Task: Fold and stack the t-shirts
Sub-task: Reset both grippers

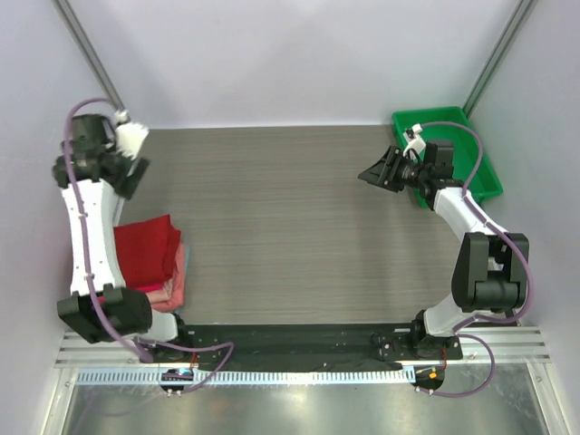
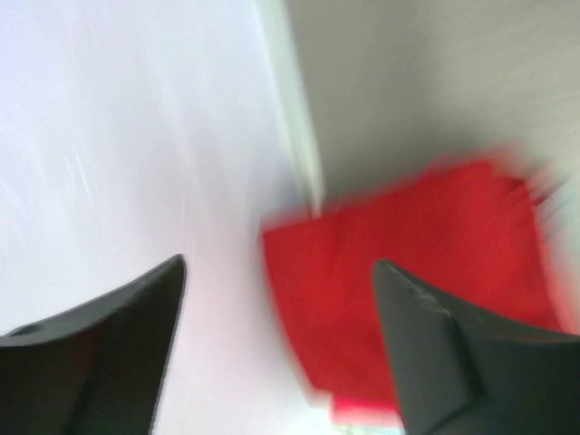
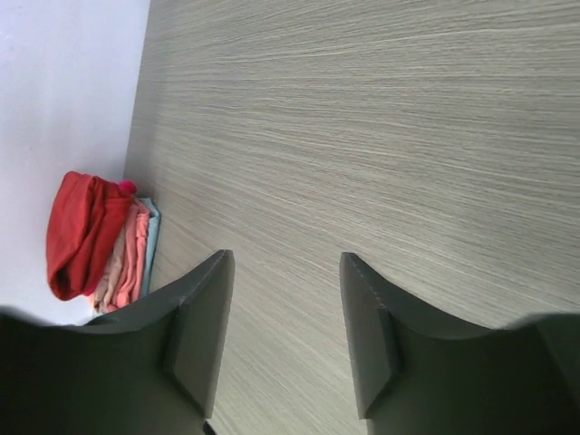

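Capping one stack (image 1: 178, 283), one crimson t-shirt (image 1: 145, 252); left tool (image 2: 279, 265), right tool (image 3: 285, 258) agape.

The right gripper (image 3: 285, 265) is seen spread wide above the table (image 3: 381, 127); at the left, folded t-shirts (image 3: 127, 256) are stacked beside the wall (image 3: 63, 82), red t-shirt (image 3: 77, 231) outermost.

Top external: high above and behind the near edge, angled steeply down over the whole desk (image 1: 290, 227). Left wrist: close and blurred, looking past the left pincer (image 2: 279, 265) onto the stacked t-shirts (image 2: 408, 281). Right wrist: low over the desk, looking past the right pincer (image 3: 285, 263) across to that same stack, far off. Stack shared by all three.
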